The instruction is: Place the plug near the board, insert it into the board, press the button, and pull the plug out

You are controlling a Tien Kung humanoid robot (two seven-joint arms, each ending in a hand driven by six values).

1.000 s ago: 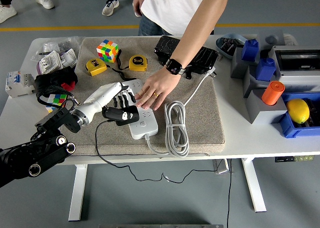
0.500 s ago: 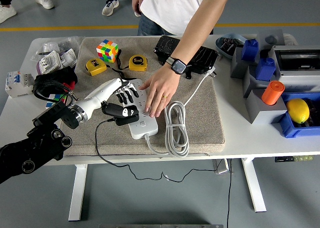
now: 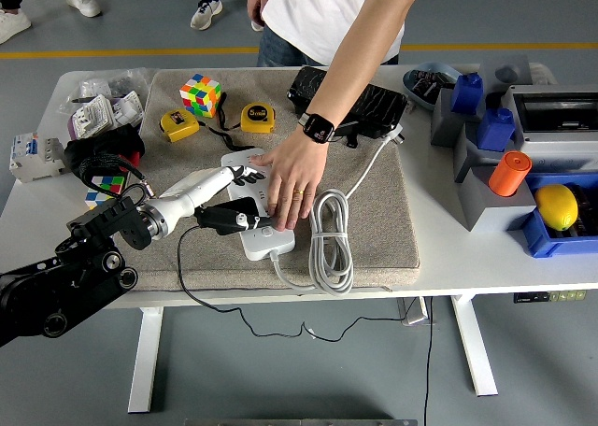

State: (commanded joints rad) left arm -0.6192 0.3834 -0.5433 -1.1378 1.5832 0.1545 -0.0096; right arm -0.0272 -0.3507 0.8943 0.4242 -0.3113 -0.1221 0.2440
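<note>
Yellow tape measure [image 3: 258, 118]: a round label reading about "5m", small and blurred.
Other print on the tabletop's things: too small to read.

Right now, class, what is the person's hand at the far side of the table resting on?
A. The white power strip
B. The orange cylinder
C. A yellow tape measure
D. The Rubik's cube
A: the person's hand lies flat on the white power strip, holding it on the mat next to the robot's left hand and the black plug.
</note>
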